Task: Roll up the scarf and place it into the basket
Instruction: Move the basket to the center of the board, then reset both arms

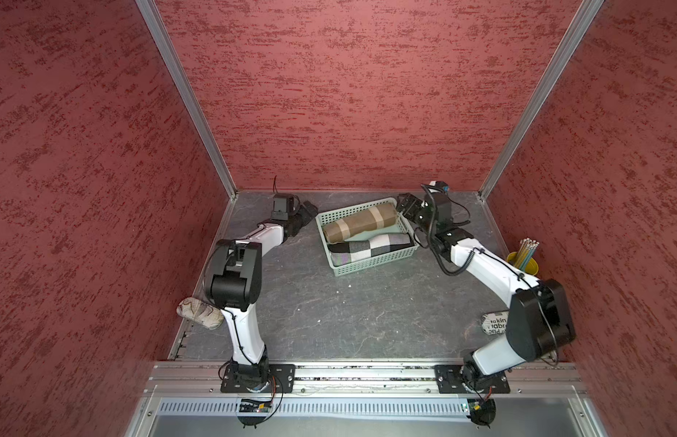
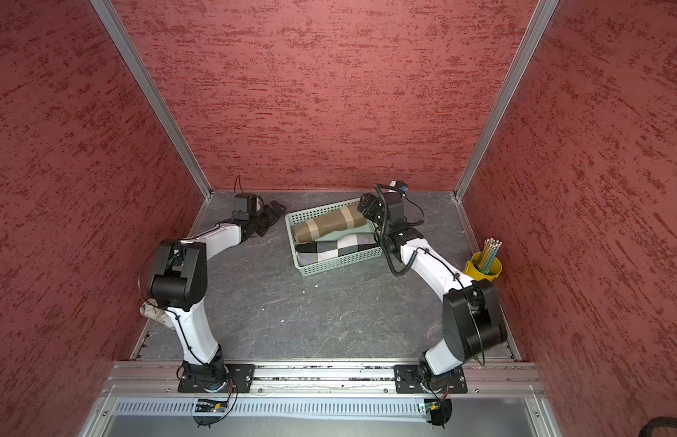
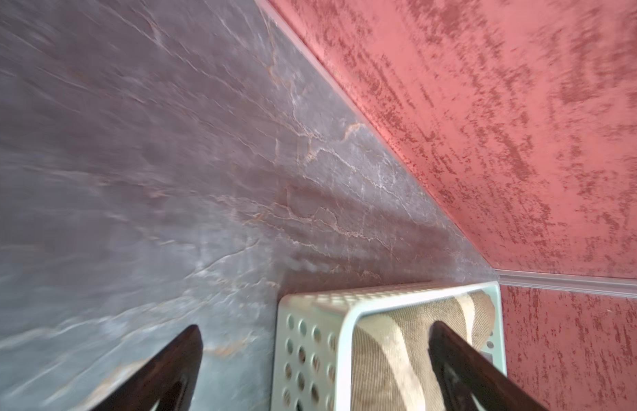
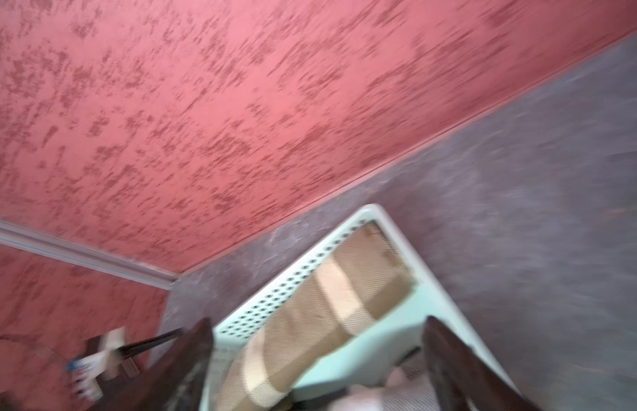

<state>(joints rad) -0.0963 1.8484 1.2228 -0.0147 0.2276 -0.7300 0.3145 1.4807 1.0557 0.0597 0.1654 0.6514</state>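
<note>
My left gripper (image 1: 309, 211) stands spread and empty just outside one short end of the basket (image 1: 371, 265). My right gripper (image 1: 404, 206) is likewise spread and empty, close to the rim at the opposite end. Between them the rolled brown scarf (image 1: 361, 223) lies inside the basket along its far wall. In both top views its long axis runs roughly 8 to 2 o'clock. It sits at about 3 o'clock from the left gripper and 8 o'clock from the right. A checked scarf (image 1: 373, 248) lies beside it. The right gripper looks nearer. I'd back each arm out along that axis.
</note>
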